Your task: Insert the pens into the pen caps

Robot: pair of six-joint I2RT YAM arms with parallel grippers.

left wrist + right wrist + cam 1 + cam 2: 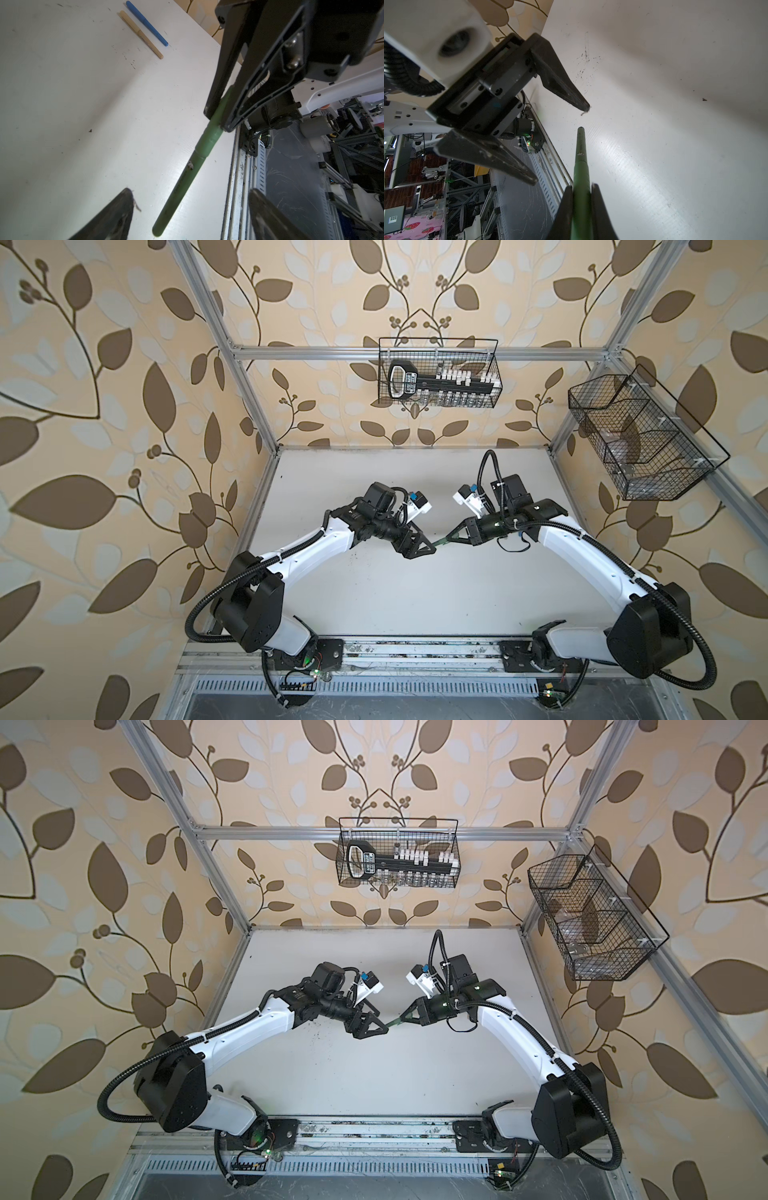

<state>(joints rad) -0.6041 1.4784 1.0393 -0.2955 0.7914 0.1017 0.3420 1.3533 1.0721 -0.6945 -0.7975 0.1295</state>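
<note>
The right pincer (pixel 581 191) is clamped on the green pen (pixel 187 176), held above the surface (pixel 83 104); the pen's long axis runs straight out from that pincer, free end pointing into the left pincer (pixel 560 145), whose jaws stand wide either side without touching. Blue pen (pixel 146 22) and tan pen (pixel 141 34) lie side by side, well apart from the right pincer
</note>
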